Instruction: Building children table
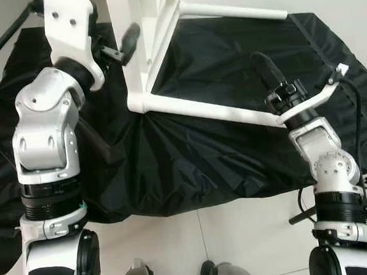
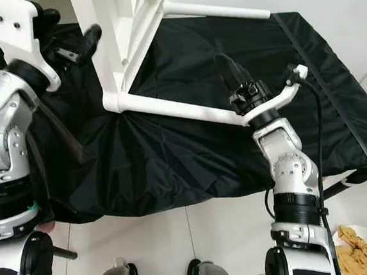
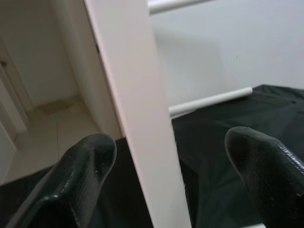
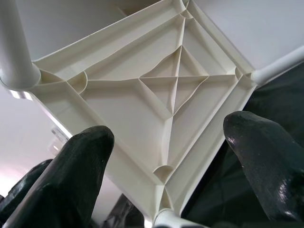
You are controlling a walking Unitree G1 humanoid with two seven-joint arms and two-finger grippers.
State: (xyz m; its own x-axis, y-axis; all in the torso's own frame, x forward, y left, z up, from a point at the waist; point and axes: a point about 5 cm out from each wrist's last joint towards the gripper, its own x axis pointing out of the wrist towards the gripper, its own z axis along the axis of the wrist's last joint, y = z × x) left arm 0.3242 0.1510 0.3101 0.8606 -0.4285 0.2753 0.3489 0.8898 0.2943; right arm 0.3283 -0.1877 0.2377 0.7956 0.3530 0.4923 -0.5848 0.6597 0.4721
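From my seat the job looks well along: the white table [image 1: 154, 24] stands tipped on its edge on the black cloth [image 1: 191, 156] in front of me, with at least three legs already seated in its corners, and what I judge is left is any last leg, which I can't see from here, and turning the thing upright. Nearest to me, my right pincer [image 1: 264, 66] reaches forward from low on the right side, its two black fingers [image 4: 266, 161] spread wide with nothing between them; I read it as holding nothing, with the lower leg [image 1: 213, 111] passing just beneath the wrist, though I can't tell whether it touches. Ahead of that pincer, its wrist view looks straight into the ribbed underside of the tabletop [image 4: 166, 95], with leg sockets at the corners. Further off, my left pincer [image 1: 124, 46] is raised beside the table's edge, fingers [image 3: 85, 166] also apart, and the tabletop's flat rim [image 3: 137, 118] runs through the gap between them without either finger visibly pressing it. Beyond both pincers, the far leg [image 1: 233, 9] sticks out over the cloth toward the wall.
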